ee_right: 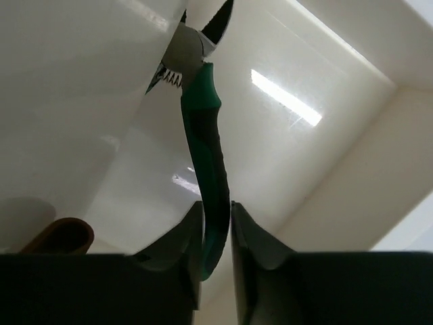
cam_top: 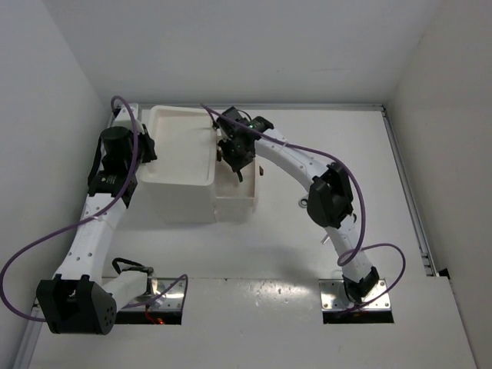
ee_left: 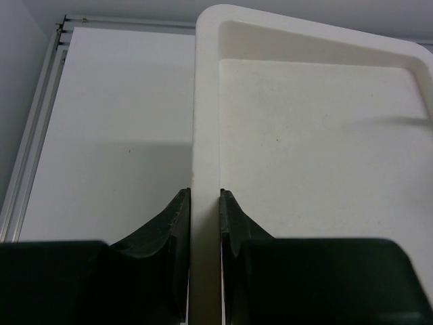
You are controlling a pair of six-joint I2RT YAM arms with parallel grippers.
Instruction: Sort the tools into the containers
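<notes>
The tall white box shows its tray top (cam_top: 165, 173), and one drawer (cam_top: 247, 198) is pulled out on its right. My left gripper (cam_top: 146, 147) is shut on the tray's left rim (ee_left: 205, 135), which passes between its fingers (ee_left: 177, 217). My right gripper (cam_top: 235, 157) hangs over the open drawer and is shut on one handle of the green-handled pliers (ee_right: 203, 135). The pliers hang nose-down inside the drawer (ee_right: 304, 169), with their steel head close to its wall. A reddish-brown knob (ee_right: 61, 237) shows at the lower left. Other tools are in view.
Aluminium rails run along the table's right edge (cam_top: 407, 192) and left edge (ee_left: 30, 156). White walls close in the left, back and right. Purple cables loop off both arms. Table with a few small metal tools on it lies right of the box.
</notes>
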